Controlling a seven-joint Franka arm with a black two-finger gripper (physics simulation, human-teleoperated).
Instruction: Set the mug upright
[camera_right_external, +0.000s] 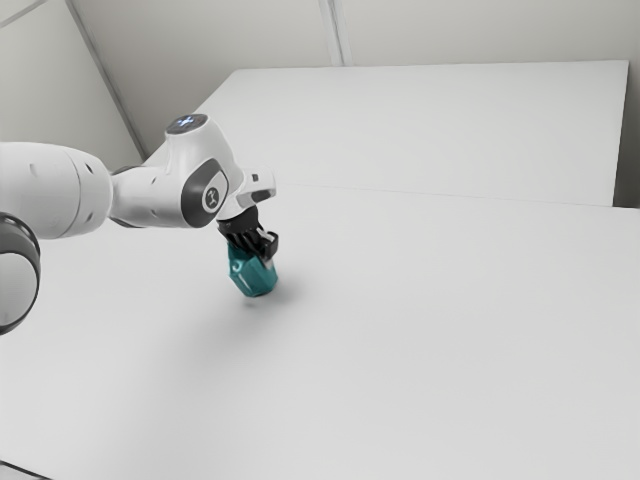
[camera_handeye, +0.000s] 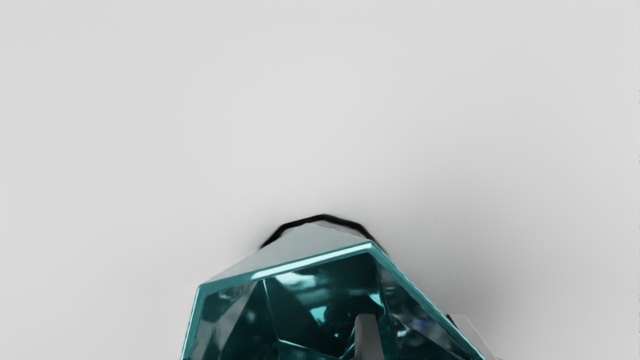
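Fingers (camera_handeye: 368, 340) of the black two-finger claw (camera_right_external: 257, 256) come nearest in the wrist view, spread apart, with one wall of the shiny teal faceted mug (camera_right_external: 254, 280) between them. One finger reaches down inside the mouth and the other stands outside, close by the rim; whether both touch the wall, I cannot tell. The rim is angular, with bright highlights running along it, and the mouth faces up toward the claw, so the dark teal facets inside show. Past the rim, the mug's outer side reads as a pale grey facet, and a thin black arc (camera_handeye: 324, 217) curves just beyond it. Further off lies the plain white bench (camera_right_external: 430, 340), softly shaded beside the mug. In the exterior view the mug is below the claw, mouth end up by the fingers and body leaning a little, its lower end toward the exterior view's right. That lower end is at or very near the bench; I cannot make out whether it rests there. The white arm (camera_right_external: 150, 195), with its dark joint rings, comes in from the exterior view's left and bends down to the claw. Beyond the bench is another flat white surface (camera_right_external: 430, 125), and behind that rise pale grey walls (camera_right_external: 210, 35).
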